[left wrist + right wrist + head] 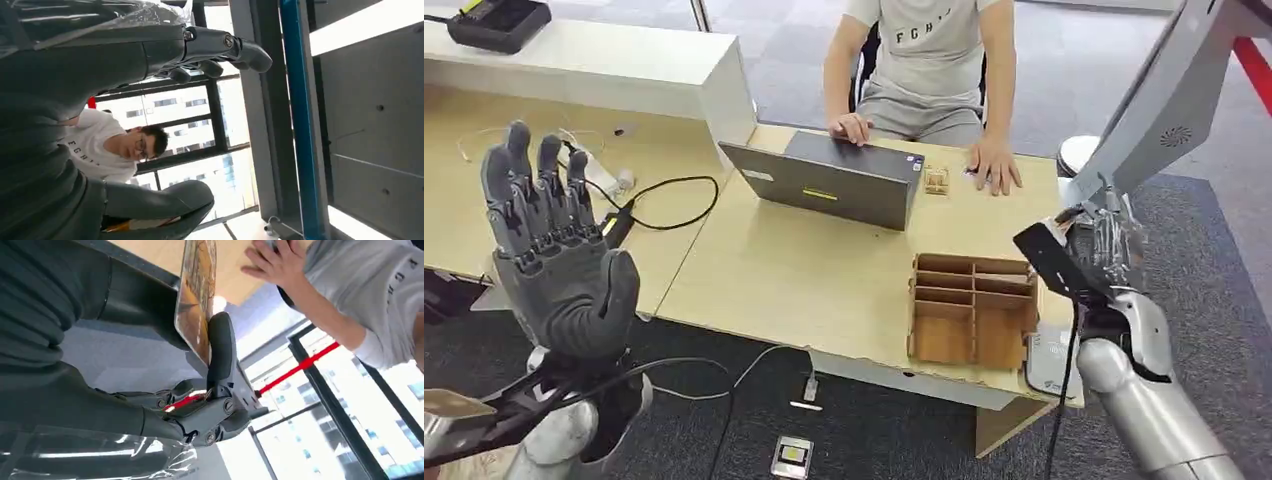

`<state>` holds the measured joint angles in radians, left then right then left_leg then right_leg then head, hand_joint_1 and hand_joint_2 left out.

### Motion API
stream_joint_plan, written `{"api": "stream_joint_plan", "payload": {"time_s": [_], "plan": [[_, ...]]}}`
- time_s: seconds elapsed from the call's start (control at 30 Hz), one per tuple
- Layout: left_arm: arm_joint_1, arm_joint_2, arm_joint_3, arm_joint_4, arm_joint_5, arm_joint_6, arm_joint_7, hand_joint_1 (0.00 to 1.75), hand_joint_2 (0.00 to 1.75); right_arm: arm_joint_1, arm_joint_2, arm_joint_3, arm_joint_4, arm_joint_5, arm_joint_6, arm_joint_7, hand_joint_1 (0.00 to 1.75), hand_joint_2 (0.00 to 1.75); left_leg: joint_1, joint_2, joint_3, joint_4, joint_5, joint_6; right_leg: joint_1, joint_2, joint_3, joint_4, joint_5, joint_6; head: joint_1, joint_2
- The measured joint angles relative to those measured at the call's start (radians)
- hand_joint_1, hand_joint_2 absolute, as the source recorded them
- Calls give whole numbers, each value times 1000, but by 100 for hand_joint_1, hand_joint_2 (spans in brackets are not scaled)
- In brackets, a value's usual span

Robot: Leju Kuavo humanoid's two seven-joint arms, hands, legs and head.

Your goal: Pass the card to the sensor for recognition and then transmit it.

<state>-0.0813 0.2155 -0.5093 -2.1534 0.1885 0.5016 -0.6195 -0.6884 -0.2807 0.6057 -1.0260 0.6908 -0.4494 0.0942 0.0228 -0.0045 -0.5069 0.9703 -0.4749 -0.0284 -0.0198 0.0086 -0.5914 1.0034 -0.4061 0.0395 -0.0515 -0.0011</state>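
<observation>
My right hand (1106, 262) is off the table's right end and pinches a small card (1046, 256). In the right wrist view the card (196, 295) shows a glossy orange-brown face, clamped between the thumb and a finger (221, 352). A flat white pad (1049, 366) that may be the sensor lies on the table's near right corner. My left hand (554, 250) is raised at the left, palm toward me, fingers spread and holding nothing; its fingers (240, 50) look apart in the left wrist view.
A wooden compartment box (972, 310) stands beside the white pad. A person (929, 60) sits across the table with hands by a grey laptop (834, 180). Cables (664, 200) trail over the left table. A small device (791, 456) lies on the floor.
</observation>
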Motion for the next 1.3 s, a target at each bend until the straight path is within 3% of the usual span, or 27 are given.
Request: {"api": "stream_joint_plan", "payload": {"time_s": [0.2, 0.4, 0.7, 1.03, 1.3], "plan": [[-14, -2, -5, 8, 8, -4, -3, 0, 175, 21, -31, -56, -179, 28, -5, 15, 175, 175, 0, 1, 0, 0, 0, 0, 0, 1, 0, 0, 0, 0, 0, 0], [-31, -6, -14, 18, 25, -10, -12, 0, 175, -6, -27, -67, -209, 26, 42, -3, 175, 175, 0, 1, -1, 0, 0, 0, 0, 1, 0, 0, 1, 0, 0, 0], [-48, -16, -27, 34, 54, 4, -42, 0, 175, -174, 45, -45, -15, 31, 48, -42, 175, 175, 0, 0, -1, 0, 1, 0, 0, 0, 0, 0, 1, 0, 0, 0], [-61, -16, -50, 36, 65, 53, -52, 0, 175, -309, 123, 3, 261, 111, 50, 24, 175, 175, 0, 0, -2, 0, 1, 0, 0, 0, 0, 0, 1, 0, 0, 0], [-60, -16, -58, 35, 63, 67, -58, 0, 175, -339, 146, 28, 367, 135, 55, 36, 175, 175, 0, -1, -1, 0, 1, 0, 0, 0, 0, 0, 1, 0, 0, 0]]}}
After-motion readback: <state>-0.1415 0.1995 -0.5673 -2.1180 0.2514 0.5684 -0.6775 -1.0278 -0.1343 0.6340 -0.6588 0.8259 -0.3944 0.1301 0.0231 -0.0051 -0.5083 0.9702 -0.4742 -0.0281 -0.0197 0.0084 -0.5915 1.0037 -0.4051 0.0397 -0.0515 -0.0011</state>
